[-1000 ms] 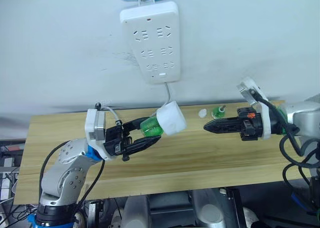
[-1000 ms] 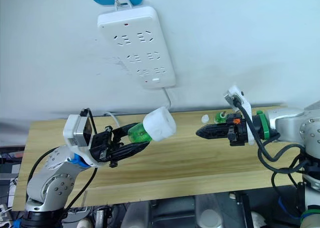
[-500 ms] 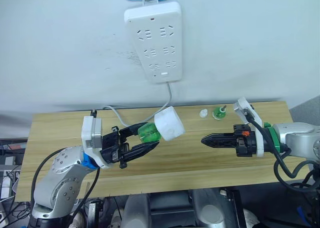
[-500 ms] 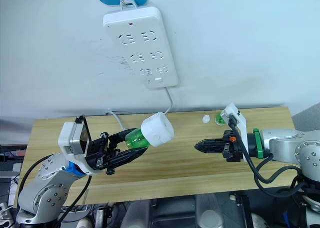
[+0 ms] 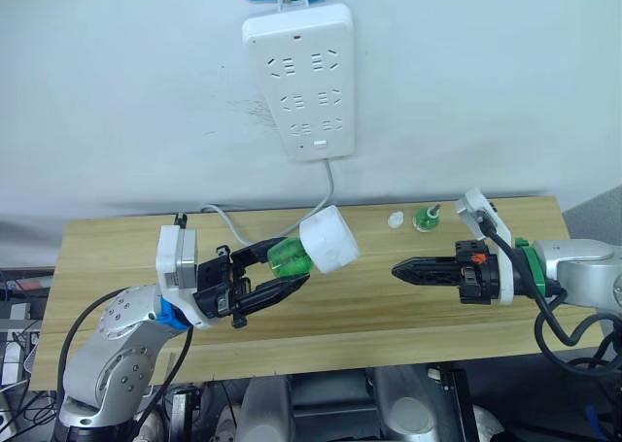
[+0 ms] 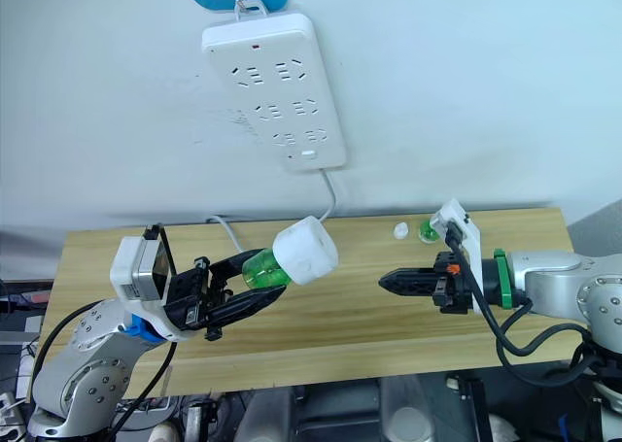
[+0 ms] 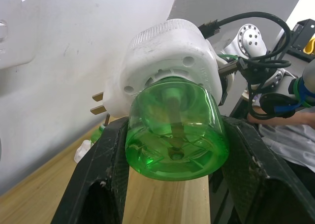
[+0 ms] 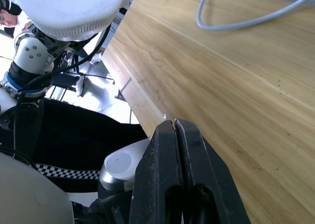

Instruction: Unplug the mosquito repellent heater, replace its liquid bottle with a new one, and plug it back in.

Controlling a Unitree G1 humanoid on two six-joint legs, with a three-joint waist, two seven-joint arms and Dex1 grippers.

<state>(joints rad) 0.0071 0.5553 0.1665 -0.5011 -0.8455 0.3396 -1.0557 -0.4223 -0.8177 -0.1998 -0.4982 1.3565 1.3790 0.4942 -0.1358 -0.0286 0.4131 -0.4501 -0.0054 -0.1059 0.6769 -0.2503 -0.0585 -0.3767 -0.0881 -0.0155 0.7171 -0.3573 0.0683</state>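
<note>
Mosquito repellent heater (image 5: 328,239) unplugged, its green bottle (image 5: 289,256) pinched in left claw (image 5: 280,268), right claw (image 5: 400,268) closed, empty

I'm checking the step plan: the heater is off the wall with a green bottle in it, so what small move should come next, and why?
Probably raise the left gripper toward the power strip. It is shut on the green bottle already seated in the mosquito repellent heater, with the prongs free. The wick bottle and a white cap sit on the table, and the right gripper is shut, empty.
</note>
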